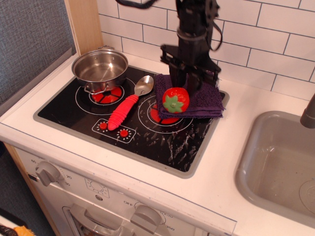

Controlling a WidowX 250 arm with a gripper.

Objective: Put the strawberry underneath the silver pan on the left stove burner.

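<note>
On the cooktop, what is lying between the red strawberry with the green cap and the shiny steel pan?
A spoon with a red ribbed handle and silver bowl lies between the strawberry and the silver pan, on the black glass, in the single camera view.

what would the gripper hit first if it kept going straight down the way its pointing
Most likely the purple cloth just behind the strawberry. The gripper points down over the cloth's back part; depth is unclear, so it could clip the strawberry's far side instead.

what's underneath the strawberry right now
The strawberry rests on the folded purple cloth, which covers part of the right burner ring. The cooktop beneath the cloth is hidden.
</note>
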